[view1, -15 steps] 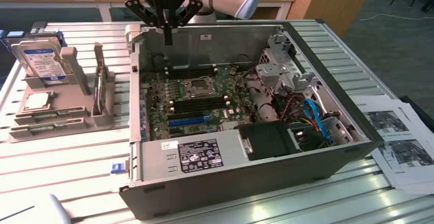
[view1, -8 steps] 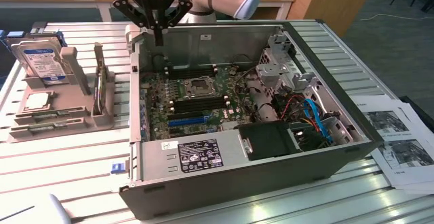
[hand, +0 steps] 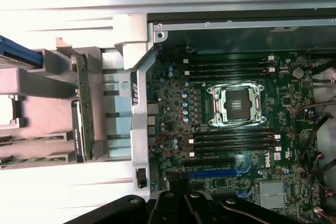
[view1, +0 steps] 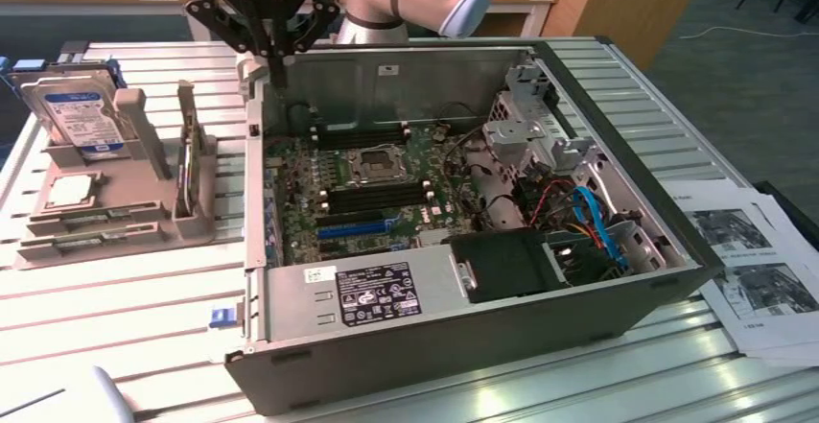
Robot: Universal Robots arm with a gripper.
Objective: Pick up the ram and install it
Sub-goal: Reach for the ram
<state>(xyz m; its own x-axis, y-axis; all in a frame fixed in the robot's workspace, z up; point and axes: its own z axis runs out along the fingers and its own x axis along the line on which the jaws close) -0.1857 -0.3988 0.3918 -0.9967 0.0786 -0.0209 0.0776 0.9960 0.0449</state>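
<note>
The ram point(hand: 87, 109) is a thin green board standing on edge in a slot of the beige holder point(hand: 39, 114), outside the computer case. In the exterior view the ram point(view1: 194, 176) sits towards the exterior view's left, at the front of the holder. My gripper point(view1: 276, 76) hangs above the case's back left corner, shut, with nothing between its fingers. It is well above the ram and apart from it. On the motherboard point(hand: 173, 124), empty black memory slots point(hand: 231, 139) flank the processor socket point(hand: 235, 104).
A silver hard drive point(view1: 80, 116) stands at the back of the holder. The open case point(view1: 615, 279) holds drive cages, a silver power supply and blue and red cables point(view1: 592, 217). Printed sheets point(view1: 749, 270) lie at the exterior view's right on the slatted metal table point(view1: 115, 317).
</note>
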